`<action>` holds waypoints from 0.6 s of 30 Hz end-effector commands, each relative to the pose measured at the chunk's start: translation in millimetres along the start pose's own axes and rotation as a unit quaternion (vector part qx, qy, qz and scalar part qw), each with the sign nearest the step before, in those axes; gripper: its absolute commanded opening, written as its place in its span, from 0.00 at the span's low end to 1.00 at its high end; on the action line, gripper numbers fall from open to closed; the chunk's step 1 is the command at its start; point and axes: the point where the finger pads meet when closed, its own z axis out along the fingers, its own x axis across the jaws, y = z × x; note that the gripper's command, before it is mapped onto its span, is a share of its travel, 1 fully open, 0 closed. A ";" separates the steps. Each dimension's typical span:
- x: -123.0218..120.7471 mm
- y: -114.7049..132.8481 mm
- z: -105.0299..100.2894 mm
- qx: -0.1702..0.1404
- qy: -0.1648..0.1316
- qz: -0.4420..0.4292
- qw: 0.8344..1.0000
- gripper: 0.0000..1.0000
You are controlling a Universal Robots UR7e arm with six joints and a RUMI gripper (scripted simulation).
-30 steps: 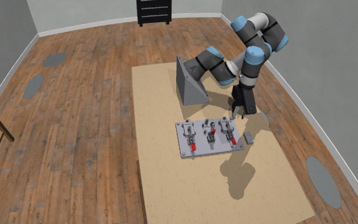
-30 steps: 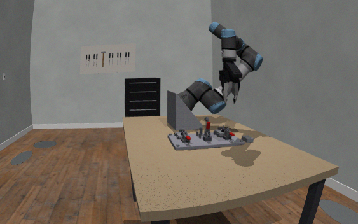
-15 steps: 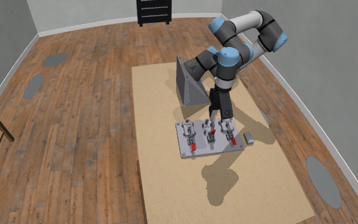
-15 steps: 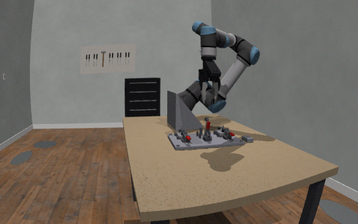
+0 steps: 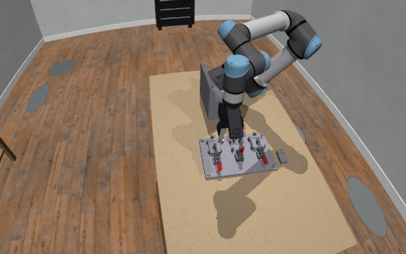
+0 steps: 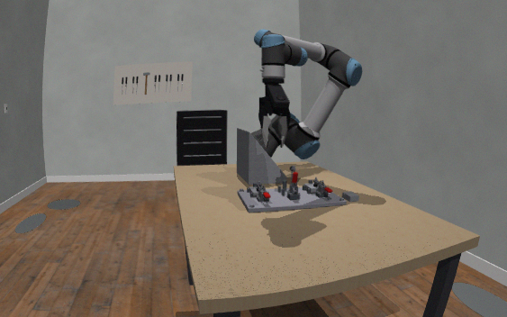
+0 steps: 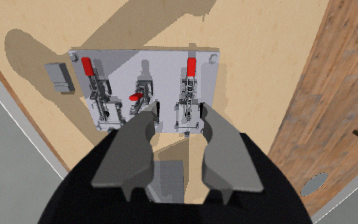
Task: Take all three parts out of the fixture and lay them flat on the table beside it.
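My pincer (image 6: pixel 273 131) hangs high above the table (image 6: pixel 251 279), fingers part-spread with nothing between them. The fixture (image 5: pixel 230 172) lies below it, a flat grey plate on the tan top, and in the top view my fingertips stand over its far edge, between the left and middle clamps.

Going left to right across the plate in the top view: the left clamp (image 5: pixel 216 159) has its red handle laid down toward the near edge, the middle clamp (image 5: pixel 239 153) has its red handle raised, and the right clamp (image 5: pixel 260 151) has its handle laid down again. Just beside the plate's right end, apart from it, one small grey part (image 5: pixel 282 156) lies flat on the table.

The exterior view shows what the top view hides: how far my pincer is above the plate, and the middle handle (image 6: pixel 294 175) standing upright. My wrist view shows my two grey fingers framing the plate's near rows; there the loose part (image 7: pixel 60 77) appears on the left. Whether parts sit under the clamps, I cannot tell.
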 end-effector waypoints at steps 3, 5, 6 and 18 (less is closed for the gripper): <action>14.8 -2.1 -0.6 0.000 0.000 0.000 1.000 0.28; 17.9 -2.5 -0.6 0.000 0.000 0.000 1.000 0.28; 19.0 -2.6 -0.6 0.000 0.000 0.000 1.000 0.28; 21.5 -2.8 -0.3 0.000 0.000 0.000 1.000 0.28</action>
